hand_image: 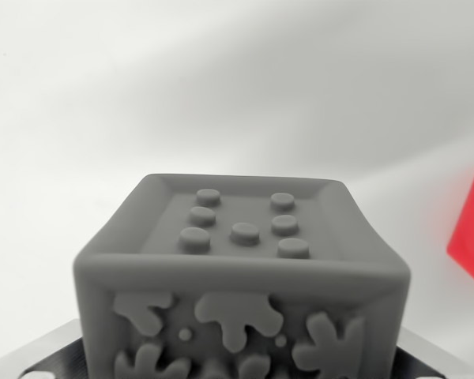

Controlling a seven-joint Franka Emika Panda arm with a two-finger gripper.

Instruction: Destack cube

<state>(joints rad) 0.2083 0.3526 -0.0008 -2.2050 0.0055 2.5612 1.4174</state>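
In the wrist view you are looking at a grey cube [241, 284] that fills the lower middle of the frame, from about 9 o'clock round through 6 to 3 o'clock, very close to the lens. Its upper face is a recessed panel with a raised rim, and you can count seven round studs on it: two columns of three with a single stud between them. The face turned toward you carries raised splat-like blobs and a few small dots; its lower part is cut off by the bottom edge. At 7 o'clock and 5 o'clock, dark plates with pale metal edges [51, 355] show just behind the cube's lower corners; these look like parts of the hand, but you cannot tell whether the fingers are spread or pressed against the cube, since no fingertip shows. At 3 o'clock a bright red object [472, 227] pokes in from the right edge, well apart from the grey cube and mostly out of frame. Behind everything lies a plain white counter [221, 95], softly blurred.
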